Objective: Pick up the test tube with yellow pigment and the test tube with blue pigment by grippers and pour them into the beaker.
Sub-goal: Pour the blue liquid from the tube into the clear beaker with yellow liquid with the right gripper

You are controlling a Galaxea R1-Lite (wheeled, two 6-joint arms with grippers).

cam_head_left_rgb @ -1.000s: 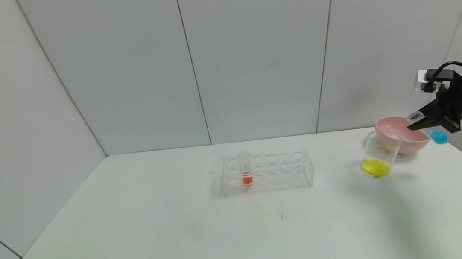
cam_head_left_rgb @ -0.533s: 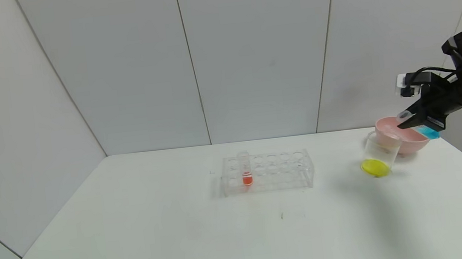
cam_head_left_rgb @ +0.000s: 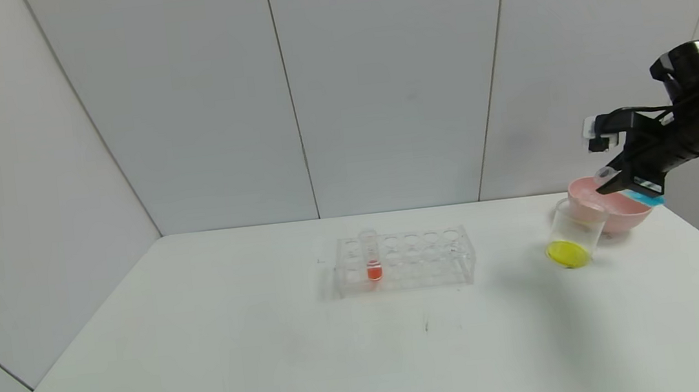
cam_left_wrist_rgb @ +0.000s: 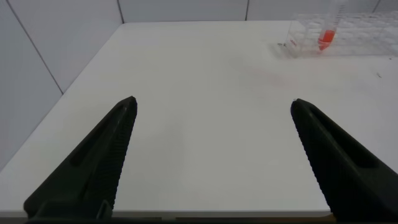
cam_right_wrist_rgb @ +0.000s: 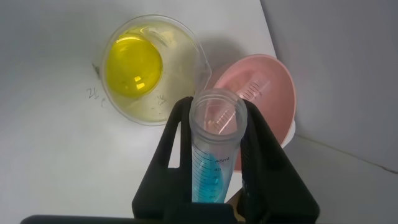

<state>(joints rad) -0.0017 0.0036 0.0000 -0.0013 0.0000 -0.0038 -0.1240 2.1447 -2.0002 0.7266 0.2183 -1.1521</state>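
Observation:
My right gripper [cam_head_left_rgb: 609, 185] is shut on the test tube with blue pigment [cam_head_left_rgb: 643, 197]. It holds the tube tilted above the pink bowl [cam_head_left_rgb: 618, 214], with the open mouth toward the beaker [cam_head_left_rgb: 575, 227]. In the right wrist view the gripper [cam_right_wrist_rgb: 216, 107] clamps the tube [cam_right_wrist_rgb: 211, 149], and blue liquid sits low inside it. The beaker [cam_right_wrist_rgb: 149, 68] holds yellow liquid and stands just ahead of the tube's mouth. No tube with yellow liquid is in view. My left gripper [cam_left_wrist_rgb: 211, 106] is open and empty over the table's left part.
A clear rack [cam_head_left_rgb: 405, 260] stands mid-table and holds a tube with orange-red liquid [cam_head_left_rgb: 371, 257]; both also show in the left wrist view [cam_left_wrist_rgb: 324, 34]. A clear marked tube seems to lie in the pink bowl [cam_right_wrist_rgb: 277, 102]. The table's right edge is near the bowl.
My right gripper has moved left with the blue tube, from beyond the pink bowl to above it, nearer the beaker. The tube is now tilted flatter.

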